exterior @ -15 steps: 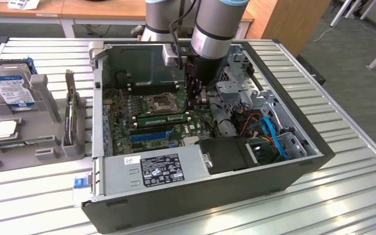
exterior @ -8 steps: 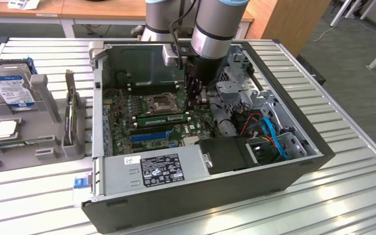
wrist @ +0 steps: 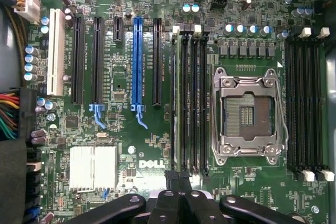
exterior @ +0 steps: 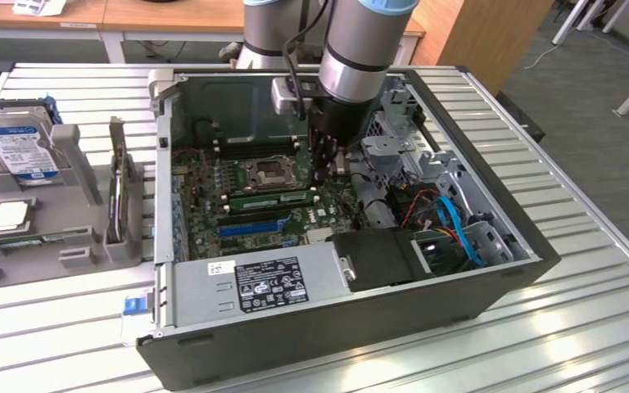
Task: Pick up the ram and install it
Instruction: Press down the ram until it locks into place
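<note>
Gripper (wrist: 178,182) fingers pressed together, holding nothing, hanging over the motherboard (wrist: 126,145) inside the open computer case (exterior: 478,303). Ram (exterior: 274,199) is seated in a slot just near-side of the empty CPU socket (wrist: 251,114), lying level, so it looks installed.
</note>
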Robot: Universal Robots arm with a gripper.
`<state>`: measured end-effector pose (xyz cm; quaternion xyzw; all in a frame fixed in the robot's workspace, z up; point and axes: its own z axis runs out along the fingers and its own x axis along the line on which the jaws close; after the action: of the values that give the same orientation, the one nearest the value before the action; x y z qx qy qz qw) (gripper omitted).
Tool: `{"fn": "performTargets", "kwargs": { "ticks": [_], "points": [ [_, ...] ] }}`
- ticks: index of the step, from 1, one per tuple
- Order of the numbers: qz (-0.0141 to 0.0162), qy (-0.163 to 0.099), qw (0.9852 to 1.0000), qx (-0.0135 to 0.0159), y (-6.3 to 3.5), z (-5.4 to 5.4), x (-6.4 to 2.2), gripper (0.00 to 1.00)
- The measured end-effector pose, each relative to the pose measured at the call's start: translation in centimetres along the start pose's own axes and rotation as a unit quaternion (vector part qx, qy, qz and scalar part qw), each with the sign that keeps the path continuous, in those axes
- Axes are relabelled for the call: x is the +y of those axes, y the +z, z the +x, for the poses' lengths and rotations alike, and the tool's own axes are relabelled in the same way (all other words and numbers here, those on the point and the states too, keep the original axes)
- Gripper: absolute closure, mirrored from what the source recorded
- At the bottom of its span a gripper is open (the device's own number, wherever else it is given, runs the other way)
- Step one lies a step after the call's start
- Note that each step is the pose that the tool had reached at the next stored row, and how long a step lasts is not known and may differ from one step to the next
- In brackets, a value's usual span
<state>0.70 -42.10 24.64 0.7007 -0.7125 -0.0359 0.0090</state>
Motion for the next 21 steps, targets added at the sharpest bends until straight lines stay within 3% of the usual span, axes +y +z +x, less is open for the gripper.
{"fn": "performTargets", "kwargs": {
  "ticks": [21],
  "points": [
    [0.0001, 0.0, 1.0, 0.0, 1.02, -0.28, 0.1, 0.9]
  ]
}}
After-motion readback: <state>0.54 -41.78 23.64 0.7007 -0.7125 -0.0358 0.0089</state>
